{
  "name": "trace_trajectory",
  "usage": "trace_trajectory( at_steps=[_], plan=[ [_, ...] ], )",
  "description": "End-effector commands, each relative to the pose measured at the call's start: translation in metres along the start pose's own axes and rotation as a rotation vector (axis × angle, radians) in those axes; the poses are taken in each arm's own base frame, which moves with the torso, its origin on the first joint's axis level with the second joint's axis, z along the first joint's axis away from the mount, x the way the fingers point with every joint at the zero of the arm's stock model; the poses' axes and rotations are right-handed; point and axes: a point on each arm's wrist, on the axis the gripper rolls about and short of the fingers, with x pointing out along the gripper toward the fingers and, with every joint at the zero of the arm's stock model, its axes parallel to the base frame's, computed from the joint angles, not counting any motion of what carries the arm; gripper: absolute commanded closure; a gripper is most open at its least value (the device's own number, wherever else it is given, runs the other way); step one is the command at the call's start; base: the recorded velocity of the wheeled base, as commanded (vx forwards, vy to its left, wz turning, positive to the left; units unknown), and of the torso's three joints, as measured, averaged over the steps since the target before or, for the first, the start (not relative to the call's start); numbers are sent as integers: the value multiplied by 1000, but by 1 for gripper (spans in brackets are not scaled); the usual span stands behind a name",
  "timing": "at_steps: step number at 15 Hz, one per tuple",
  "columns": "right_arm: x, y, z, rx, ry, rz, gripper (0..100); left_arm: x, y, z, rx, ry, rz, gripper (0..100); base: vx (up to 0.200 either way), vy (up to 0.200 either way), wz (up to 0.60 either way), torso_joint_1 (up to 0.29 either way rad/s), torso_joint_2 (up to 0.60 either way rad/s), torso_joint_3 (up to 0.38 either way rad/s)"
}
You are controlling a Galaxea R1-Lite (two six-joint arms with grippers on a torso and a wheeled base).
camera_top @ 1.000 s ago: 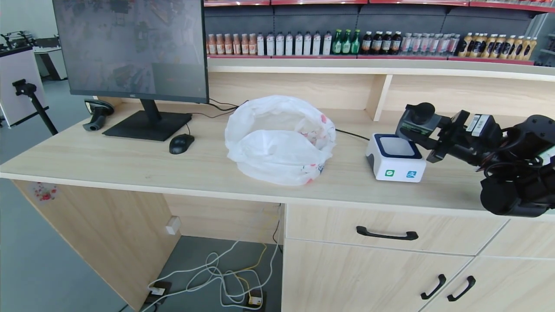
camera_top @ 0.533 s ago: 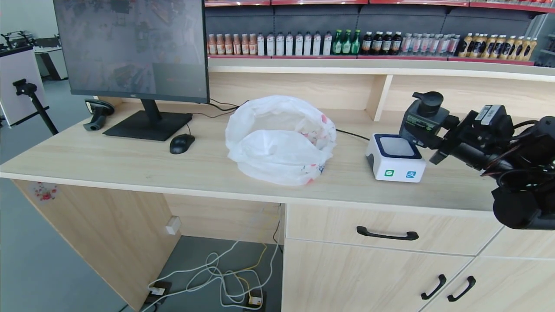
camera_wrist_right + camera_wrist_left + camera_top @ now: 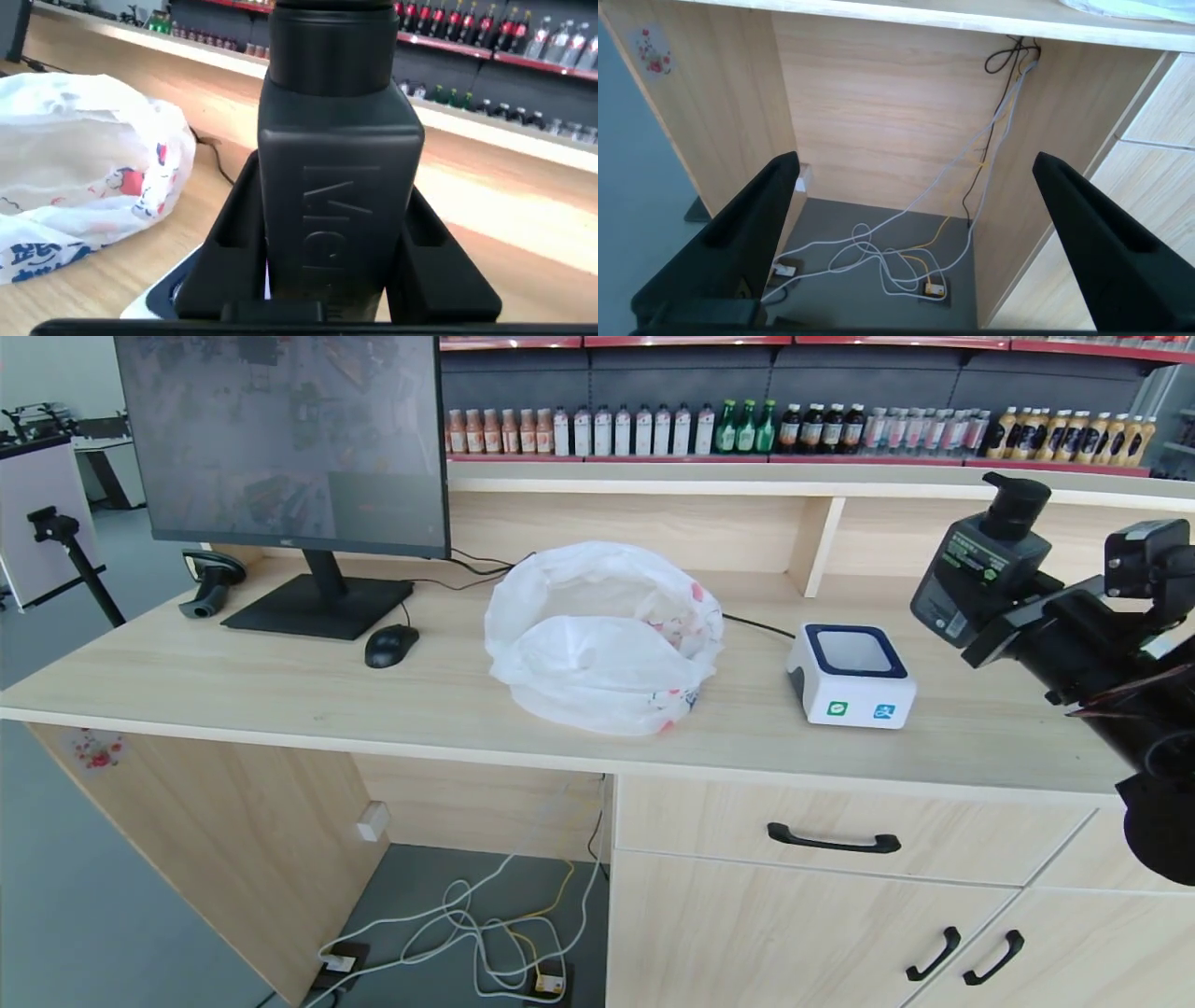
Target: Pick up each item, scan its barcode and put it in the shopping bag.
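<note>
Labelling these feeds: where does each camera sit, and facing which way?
Head view: robot's head, looking down at the counter; right gripper holds the bottle.
Left wrist view: left wrist, facing cables under the counter; open left gripper.
Right wrist view: right wrist, facing forward over the gripped bottle.
Head and right wrist views share shopping bag and scanner.

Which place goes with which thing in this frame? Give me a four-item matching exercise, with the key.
Things:
1. dark bottle
2. shopping bag
3. white scanner
4. mouse

Places:
a. beside the monitor stand
b. held in the right gripper, above the counter
c. standing on the counter, just right of the shopping bag
d. middle of the counter, mouth open

Pairs: 1-b; 2-d; 3-c; 4-a.
</note>
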Motion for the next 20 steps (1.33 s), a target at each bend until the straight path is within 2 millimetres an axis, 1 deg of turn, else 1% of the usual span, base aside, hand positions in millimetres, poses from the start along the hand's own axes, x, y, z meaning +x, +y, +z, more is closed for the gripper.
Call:
trace_trajectory(
  at_steps=[1,4,5,7,8,10,19,20],
  plan=[
    [-30,14,7,104,64,-99,100,0,0,0,0,-1,0,0,0,0,0,0,0,0],
    [-29,14,8,117,60,-103,100,0,0,0,0,-1,0,0,0,0,0,0,0,0],
    [-27,19,8,124,57,-87,100,0,0,0,0,-1,0,0,0,0,0,0,0,0],
    [-27,22,9,128,54,-78,100,0,0,0,0,-1,0,0,0,0,0,0,0,0],
    [-23,21,12,126,35,-77,100,0,0,0,0,-1,0,0,0,0,0,0,0,0],
    [-26,23,15,127,33,-74,100,0,0,0,-2,-1,0,0,0,0,0,0,0,0],
    [-27,23,17,126,29,-73,100,0,0,0,-3,-2,0,0,0,200,0,3,3,2],
    [-27,23,17,126,29,-73,100,0,0,0,-2,-2,0,0,0,0,0,0,0,0]
  ],
)
